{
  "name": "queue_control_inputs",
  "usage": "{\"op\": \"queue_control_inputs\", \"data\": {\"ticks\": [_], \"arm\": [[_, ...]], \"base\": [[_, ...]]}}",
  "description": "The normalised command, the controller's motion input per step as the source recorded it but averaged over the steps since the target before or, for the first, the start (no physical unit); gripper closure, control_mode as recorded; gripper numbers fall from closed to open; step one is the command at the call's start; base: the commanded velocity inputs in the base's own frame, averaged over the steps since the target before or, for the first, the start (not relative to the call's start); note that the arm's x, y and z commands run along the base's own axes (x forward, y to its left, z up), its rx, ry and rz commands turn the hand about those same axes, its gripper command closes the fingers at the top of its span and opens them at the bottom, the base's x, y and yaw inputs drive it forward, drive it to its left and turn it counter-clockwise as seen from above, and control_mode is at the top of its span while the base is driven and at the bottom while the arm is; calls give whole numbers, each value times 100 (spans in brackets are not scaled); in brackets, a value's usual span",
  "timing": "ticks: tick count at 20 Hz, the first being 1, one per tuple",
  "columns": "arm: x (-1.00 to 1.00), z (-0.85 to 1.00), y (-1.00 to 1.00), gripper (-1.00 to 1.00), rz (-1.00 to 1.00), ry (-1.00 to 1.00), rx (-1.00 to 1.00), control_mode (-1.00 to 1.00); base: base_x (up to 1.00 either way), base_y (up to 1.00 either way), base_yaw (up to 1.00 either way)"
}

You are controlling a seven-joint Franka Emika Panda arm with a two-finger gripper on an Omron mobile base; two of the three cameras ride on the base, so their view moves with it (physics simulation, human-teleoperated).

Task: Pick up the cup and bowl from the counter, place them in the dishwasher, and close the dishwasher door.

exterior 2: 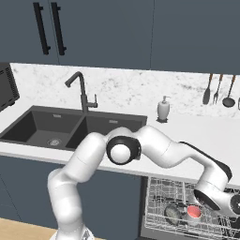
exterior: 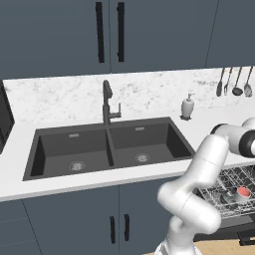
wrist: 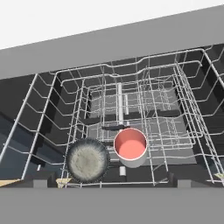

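Left base view: the white arm (exterior: 199,189) rises at the lower right and bends over the edge of the counter (exterior: 60,185) toward the dishwasher (exterior: 234,199). The wire rack (exterior: 246,175) is pulled out below the worktop, and in it sits a cup (exterior: 243,192) with a red inside, with a dark bowl (exterior: 229,197) just beside it on the left. A black double sink (exterior: 107,148) is cut into the counter, a dark tap (exterior: 107,102) stands behind it, and a soap bottle (exterior: 188,106) stands near the wall. Utensils (exterior: 234,82) hang at the upper right.

Right base view: the arm (exterior 2: 154,150) reaches across from the lower left and down to the rack (exterior 2: 157,206) at the lower right. The hand hangs to the right of the cup (exterior 2: 193,212), and the bowl (exterior 2: 172,213) lies touching or nearly touching the cup on its left. I cannot tell from here how far the fingers are spread.

Hand view: the camera looks down into the rack (wrist: 183,87). The cup (wrist: 130,146) stands upright near the front, mouth up, and the bowl (wrist: 87,160) lies just beside it, tilted against the wires. The gripper's fingertips are hidden, so I cannot tell whether it is spread or closed, and nothing shows between them. The dishwasher door cannot be made out.
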Motion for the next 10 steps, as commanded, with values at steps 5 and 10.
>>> {"op": "queue_control_inputs", "data": {"ticks": [5,10], "arm": [[-20,26,0,-100,-5,-5,0,-100],[-23,8,0,-100,-7,-1,0,-100]], "base": [[0,0,0],[0,0,0]]}}
